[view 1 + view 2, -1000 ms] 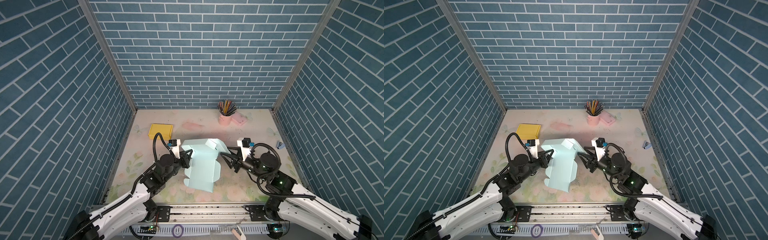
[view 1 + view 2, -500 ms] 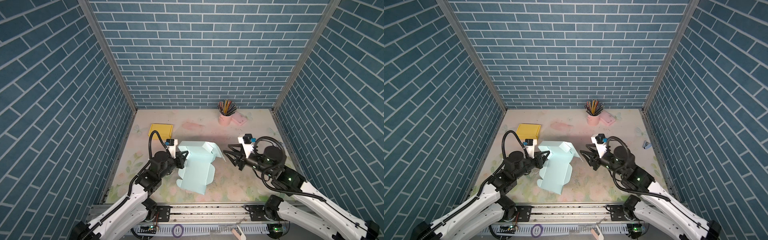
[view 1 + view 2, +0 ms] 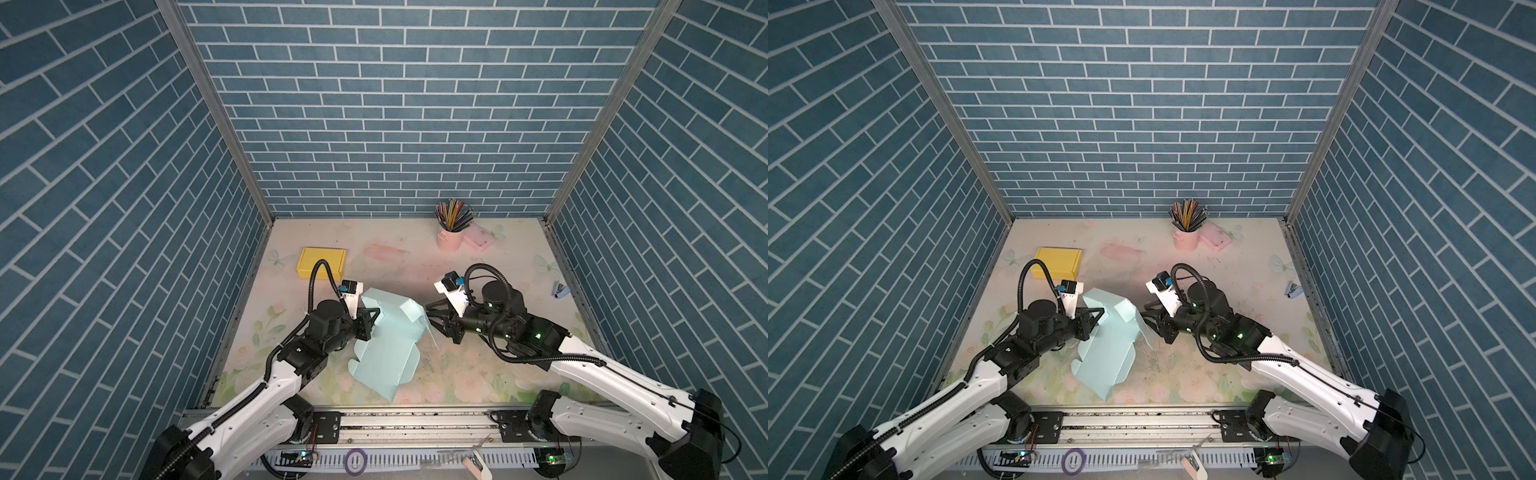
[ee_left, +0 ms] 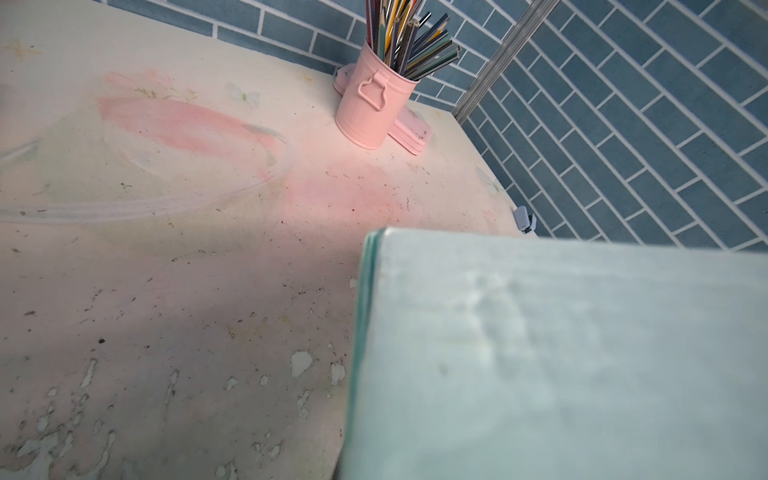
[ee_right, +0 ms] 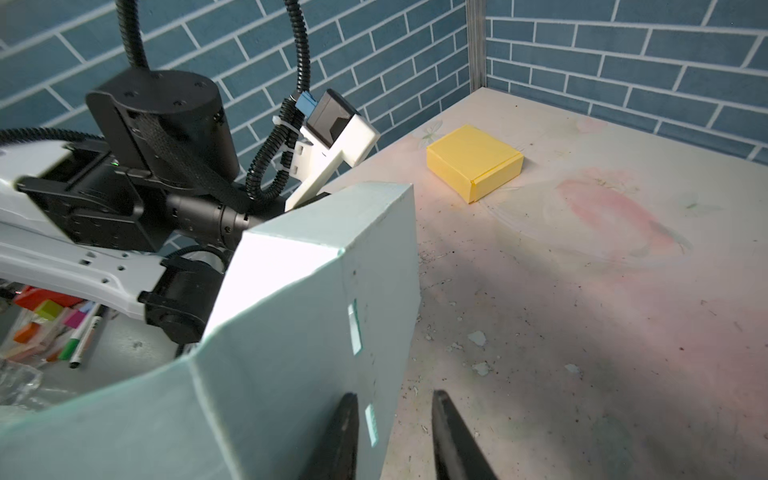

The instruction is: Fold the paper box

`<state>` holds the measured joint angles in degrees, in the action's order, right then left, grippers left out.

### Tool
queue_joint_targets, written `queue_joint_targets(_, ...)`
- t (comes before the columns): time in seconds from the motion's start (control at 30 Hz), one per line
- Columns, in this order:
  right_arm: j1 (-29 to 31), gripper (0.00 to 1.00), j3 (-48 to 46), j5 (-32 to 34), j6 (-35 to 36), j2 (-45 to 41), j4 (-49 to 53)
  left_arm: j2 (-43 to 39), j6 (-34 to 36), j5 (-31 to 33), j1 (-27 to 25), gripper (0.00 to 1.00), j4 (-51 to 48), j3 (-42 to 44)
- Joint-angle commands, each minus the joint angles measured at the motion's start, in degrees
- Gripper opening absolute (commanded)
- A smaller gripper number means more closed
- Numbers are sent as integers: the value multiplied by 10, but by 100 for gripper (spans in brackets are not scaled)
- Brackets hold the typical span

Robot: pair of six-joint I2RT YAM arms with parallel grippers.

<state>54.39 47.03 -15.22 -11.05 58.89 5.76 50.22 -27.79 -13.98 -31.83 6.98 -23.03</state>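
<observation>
While the left tool (image 3: 374, 316) is clamping the paper box (image 3: 386, 353), the right tool (image 5: 395, 395) (apart, straddling a flap edge (image 5: 399, 291)) should be closing squarely before folding.

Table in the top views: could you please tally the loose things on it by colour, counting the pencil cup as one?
Pale blue: 1, the paper box
Yellow: 1, the folded box
Pink: 2, the pencil cup and the flat case
Blue-grey: 1, a small clip-like item
Total: 5
</observation>
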Motion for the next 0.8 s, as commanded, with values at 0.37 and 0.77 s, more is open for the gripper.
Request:
queue_joint_targets(0.37,59,33,-6,197,-36,100,-80,25,-14,16,2,0,27,-3)
queue_joint_targets(0.77,121,41,0,214,13,115,-92,6,-14,84,2,0,-16,8)
